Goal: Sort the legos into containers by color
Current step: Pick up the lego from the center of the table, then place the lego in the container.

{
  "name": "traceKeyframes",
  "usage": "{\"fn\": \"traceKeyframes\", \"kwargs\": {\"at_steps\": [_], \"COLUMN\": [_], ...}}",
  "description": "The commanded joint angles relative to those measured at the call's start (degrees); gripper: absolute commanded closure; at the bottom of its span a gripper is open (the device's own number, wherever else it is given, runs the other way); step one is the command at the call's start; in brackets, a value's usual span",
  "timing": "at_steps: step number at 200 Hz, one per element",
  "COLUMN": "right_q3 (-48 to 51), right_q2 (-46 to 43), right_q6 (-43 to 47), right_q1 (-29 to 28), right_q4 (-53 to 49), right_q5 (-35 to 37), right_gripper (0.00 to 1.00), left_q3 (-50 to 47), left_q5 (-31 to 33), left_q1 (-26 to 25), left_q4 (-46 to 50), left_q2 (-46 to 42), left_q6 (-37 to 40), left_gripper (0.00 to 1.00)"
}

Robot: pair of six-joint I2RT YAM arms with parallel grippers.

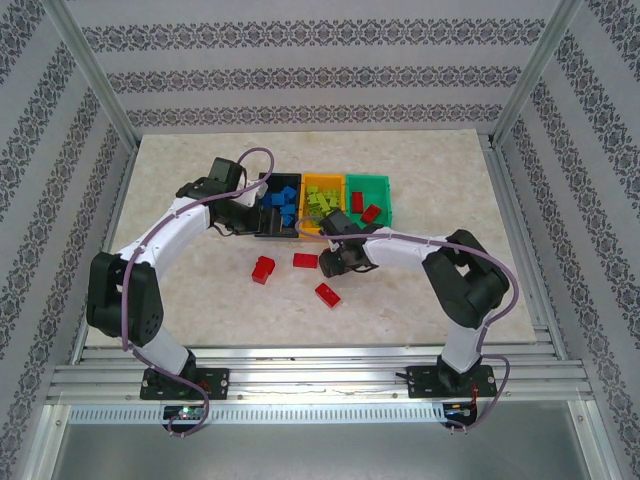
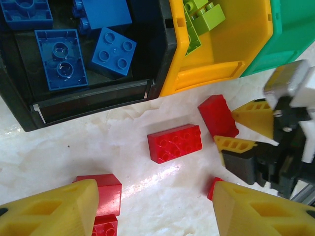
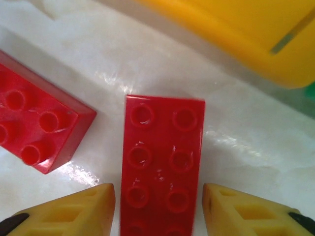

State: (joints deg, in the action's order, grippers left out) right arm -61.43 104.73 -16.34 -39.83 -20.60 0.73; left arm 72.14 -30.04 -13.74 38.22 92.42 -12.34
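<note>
Near the yellow bin (image 3: 231,29), a red brick (image 3: 162,152) is being straddled by the spread right gripper (image 3: 157,206) and judged light, rigid, slick, best pinched across its long sides.

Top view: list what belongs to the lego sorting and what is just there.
Job: red legos, blue legos, lime legos; black bin, orange-yellow bin, green bin; left gripper, right gripper.
Just there: table, purple cables, aluminium frame, patterned walls.

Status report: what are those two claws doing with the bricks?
Left gripper open, hovering by black bin. Right gripper open, straddling red brick. Second red brick close beside, not touching.
</note>
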Motion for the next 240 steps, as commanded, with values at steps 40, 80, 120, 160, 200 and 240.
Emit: {"fn": "traceKeyframes", "kwargs": {"at_steps": [40,80,120,160,200,240], "right_q3": [1.2,1.7,3.1,6.4,-1.7,-11.2], "right_q2": [-2.1,-6.9,-13.9,-18.6,-13.2,-5.5], "right_q6": [-1.1,-1.6,-2.9,-6.3,-4.4,-1.7], "right_q1": [-0.4,0.0,2.7,12.0,20.8,23.6], "right_q4": [0.5,1.6,3.1,9.1,7.5,5.6], "right_q5": [0.6,2.1,6.4,4.7,1.3,-1.5], "right_gripper": [0.65,0.66,0.66,0.64,0.63,0.59], "left_q3": [1.2,1.2,1.3,1.3,1.3,1.4], "left_q5": [-1.1,-1.1,-1.0,-1.0,-1.4,-0.6], "left_q1": [0.6,0.7,0.7,0.7,0.7,0.7], "left_q4": [1.7,1.7,2.1,2.0,2.1,2.4], "left_q2": [-0.3,-0.3,0.4,0.3,0.5,0.1], "left_q6": [1.4,1.4,1.5,1.5,1.5,1.9], "left_gripper": [0.37,0.37,0.37,0.37,0.37,0.37]}}
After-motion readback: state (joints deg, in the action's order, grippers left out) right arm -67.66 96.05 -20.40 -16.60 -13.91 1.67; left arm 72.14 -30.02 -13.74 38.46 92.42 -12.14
